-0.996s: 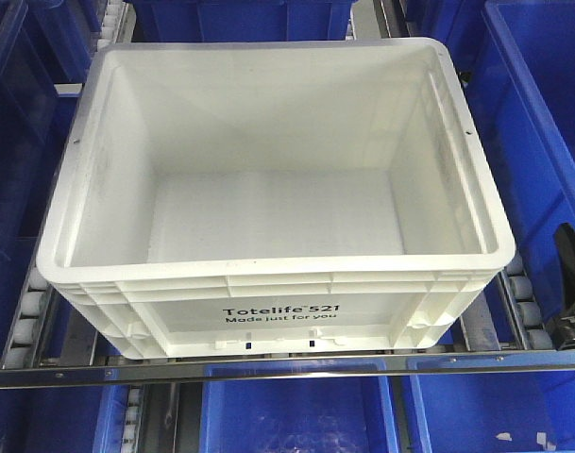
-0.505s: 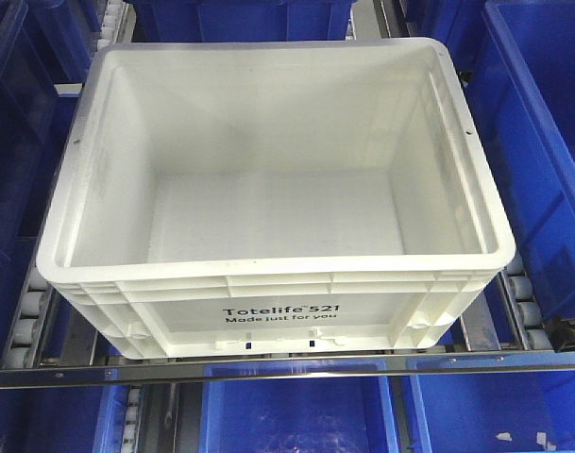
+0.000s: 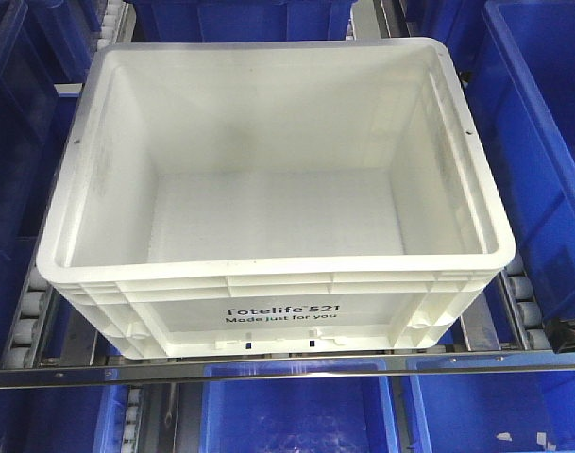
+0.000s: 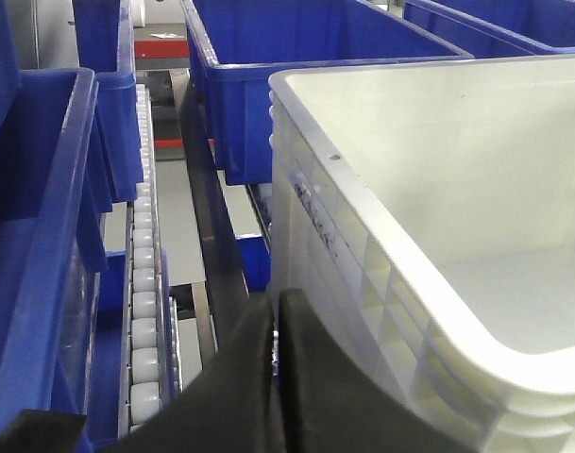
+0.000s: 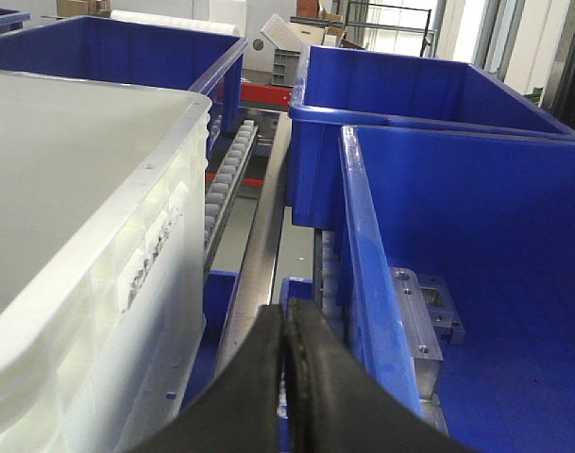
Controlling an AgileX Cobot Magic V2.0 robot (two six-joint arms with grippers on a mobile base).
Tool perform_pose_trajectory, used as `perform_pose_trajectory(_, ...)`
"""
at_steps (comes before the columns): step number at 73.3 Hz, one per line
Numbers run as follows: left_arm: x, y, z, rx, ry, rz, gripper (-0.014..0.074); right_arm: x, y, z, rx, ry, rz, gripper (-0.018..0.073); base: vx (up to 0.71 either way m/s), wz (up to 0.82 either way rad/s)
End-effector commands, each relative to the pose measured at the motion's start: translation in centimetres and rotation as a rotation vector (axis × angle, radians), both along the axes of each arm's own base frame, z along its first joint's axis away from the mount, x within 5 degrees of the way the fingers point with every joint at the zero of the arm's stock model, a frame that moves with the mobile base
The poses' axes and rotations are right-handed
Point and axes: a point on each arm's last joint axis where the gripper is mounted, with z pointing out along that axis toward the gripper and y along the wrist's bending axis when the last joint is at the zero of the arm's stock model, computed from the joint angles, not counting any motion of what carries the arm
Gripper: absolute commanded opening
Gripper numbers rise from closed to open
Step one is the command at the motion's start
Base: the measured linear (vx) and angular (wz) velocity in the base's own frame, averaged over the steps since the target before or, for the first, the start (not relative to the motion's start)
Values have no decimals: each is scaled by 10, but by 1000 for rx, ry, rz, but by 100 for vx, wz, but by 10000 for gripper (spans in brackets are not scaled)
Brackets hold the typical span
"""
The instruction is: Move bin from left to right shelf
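Bin (image 3: pixel 273 189) on roller shelf; front view shows no grippers.
Wrist views only: left gripper (image 4: pixel 276 316) and right gripper (image 5: pixel 285 326), jaws clenched, empty, flanking the bin.

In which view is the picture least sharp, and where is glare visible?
Left wrist view: the closed left end effector is blurred; right wrist view: the right end effector likewise. Front view: sharp, with mild glare on the large white rectangular plastic bin.

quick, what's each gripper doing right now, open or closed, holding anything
Left gripper: closed, fingers pressed together, holding nothing, beside the white bin.
Right gripper: closed, holding nothing, in the gap between the white bin and a blue bin.
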Motion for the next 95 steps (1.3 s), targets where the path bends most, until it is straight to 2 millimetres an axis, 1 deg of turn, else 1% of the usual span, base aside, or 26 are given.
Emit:
perform_pose_trajectory(1, -1, 1, 16, 8, -113, 12, -8, 3, -2, 15, -3, -84, -21, -8, 0, 0)
perform_pose_trajectory(7, -9, 2, 16, 20, -154, 10, -8, 3, -2, 15, -3, -84, -21, -8, 0, 0)
perform_pose_trajectory(11, -16, 4, 11, 35, -184, 10, -8, 3, -2, 15, -3, -84, -21, -8, 0, 0)
perform_pose_trajectory(23, -29, 6, -22, 41, -217, 12, -8, 3, -2, 15, -3, -84, -21, -8, 0, 0)
perform_pose_trajectory(27, -32, 6, -31, 36, -231, 12, -8, 3, -2, 15, -3, -84, -21, -8, 0, 0)
perform_pose_trajectory(31, -36, 6, -35, 35, -239, 8, -8, 3, -2, 15, -3, -84, -21, -8, 0, 0)
perform_pose_trajectory(48, -35, 6, -37, 43, -214, 4, -8, 3, -2, 15, -3, -84, -21, -8, 0, 0)
perform_pose_trajectory(95, -35, 6, -37, 42, -214, 4, -8, 3, -2, 15, -1, -84, -22, -8, 0, 0)
